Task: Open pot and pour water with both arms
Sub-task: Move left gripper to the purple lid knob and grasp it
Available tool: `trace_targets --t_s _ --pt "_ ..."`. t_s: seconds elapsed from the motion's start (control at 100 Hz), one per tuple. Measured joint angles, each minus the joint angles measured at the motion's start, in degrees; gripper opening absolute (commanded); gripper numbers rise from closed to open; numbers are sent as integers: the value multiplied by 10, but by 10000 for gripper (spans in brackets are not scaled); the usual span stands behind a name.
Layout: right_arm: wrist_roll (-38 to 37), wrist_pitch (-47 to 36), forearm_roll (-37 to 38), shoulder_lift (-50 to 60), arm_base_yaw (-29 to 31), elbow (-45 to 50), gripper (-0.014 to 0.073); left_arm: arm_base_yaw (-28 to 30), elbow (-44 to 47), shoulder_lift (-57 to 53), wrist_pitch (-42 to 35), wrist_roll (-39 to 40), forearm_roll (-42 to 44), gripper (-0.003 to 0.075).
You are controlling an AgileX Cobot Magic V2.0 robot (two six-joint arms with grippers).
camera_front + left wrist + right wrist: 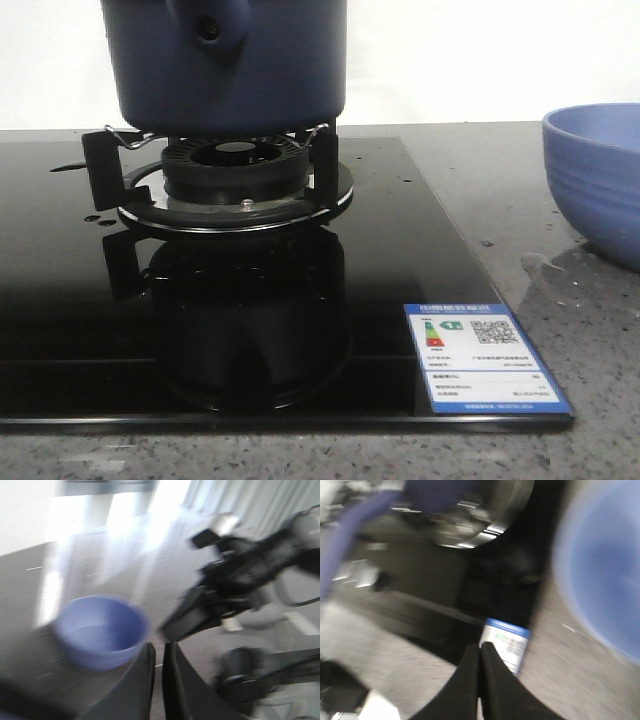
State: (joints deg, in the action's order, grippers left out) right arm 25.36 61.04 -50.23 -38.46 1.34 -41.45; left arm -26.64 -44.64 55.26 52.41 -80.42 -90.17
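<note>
in the front view we see the pot (225,65) sitting on the burner stand (235,180) of the black glass hob (60,300), its stub handle with the round hole facing the camera; its top is cut off by the frame, so we cannot tell whether a lid is still on. the lighter blue bowl (598,180) stands on the grey counter (590,330) to the right of the hob, well apart from the pot, and an energy label (485,357) is stuck on the hob's near right corner. neither arm shows in the front view. both wrist views are blurred. our left gripper (159,680) has its fingers close together with only a narrow slit between them and nothing in it, and it looks over the bowl with the other arm in the background. our right gripper (480,680) has its fingers pressed together on nothing, above the counter near the label, with the bowl to one side. we judge the work to be at its start: the pot is untouched. to do this step well, we should spread the fingers before closing in, steady the pot by its handle with one arm, and lift straight up off the stand prongs so nothing catches or tips.
</note>
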Motion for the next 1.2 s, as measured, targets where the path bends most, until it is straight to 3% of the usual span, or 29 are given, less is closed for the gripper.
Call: trace_targets --t_s 0.08,0.13,0.34,0.42,0.49,0.56,0.64,0.71,0.83,0.9,1.03,1.2 --pt "46 4 -24 0 0 -6 -64 36 -4 43 109 -19 -65 -3" --pt "67 4 -32 0 0 -7 -64 59 -7 65 136 -20 -83 -3" --pt "144 -34 -38 0 0 -8 -62 146 -14 101 145 -87 -100 1" --pt "171 -61 -39 0 0 -8 -60 165 -15 101 147 -128 -98 43" --pt "201 -81 -40 0 0 -8 -58 173 -15 101 150 -154 -85 130" --pt "229 -96 -40 0 0 -8 -23 175 -15 101 151 -171 -69 272" --pt "254 -109 -41 0 0 -11 80 176 -15 101 153 -190 -57 463" --pt "270 -122 -42 0 0 -16 202 176 -15 100 153 -203 -47 547" --pt "295 -139 -44 0 0 -22 423 176 -15 84 153 -212 -12 545" --pt "299 -146 -44 0 0 -23 487 176 -15 71 146 -216 8 545" --pt "305 -150 -44 0 0 -23 493 176 -15 52 93 -262 8 546" --pt "307 -155 -45 0 -1 -23 493 176 -16 58 -36 -325 -83 548"
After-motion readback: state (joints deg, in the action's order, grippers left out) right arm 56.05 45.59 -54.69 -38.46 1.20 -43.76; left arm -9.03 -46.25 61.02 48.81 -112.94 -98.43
